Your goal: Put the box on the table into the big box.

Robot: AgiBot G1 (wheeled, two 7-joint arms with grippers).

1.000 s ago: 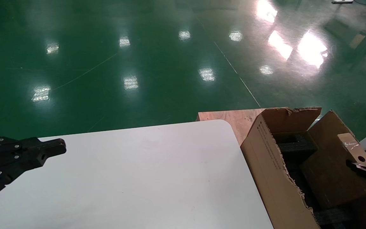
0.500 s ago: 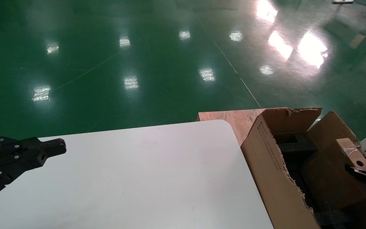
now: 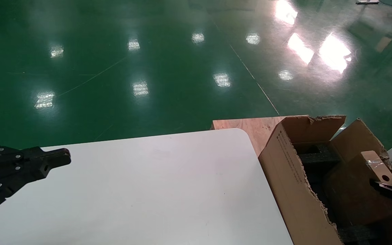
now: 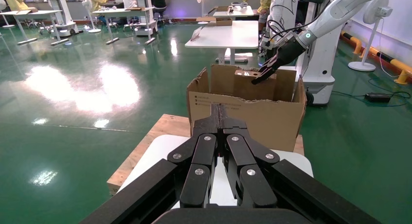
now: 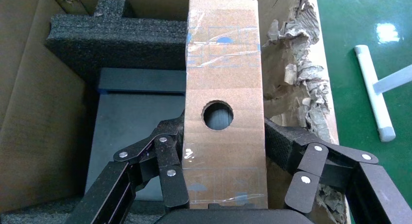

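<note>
Inside big box (image 3: 294, 177), right claw (image 5: 224, 136) clamping box (image 5: 224, 88), apparently above foam (image 5: 116, 44).

The head view looks forward and down from above the table (image 3: 148, 190), with the big box (image 3: 294, 183) beside its right edge. The left wrist view looks low and level along the left gripper (image 4: 221, 124) toward the big box (image 4: 243, 114), farther off. The right wrist view sits close above the big box (image 5: 39, 88), facing into it. All 3 views share that carton.
</note>
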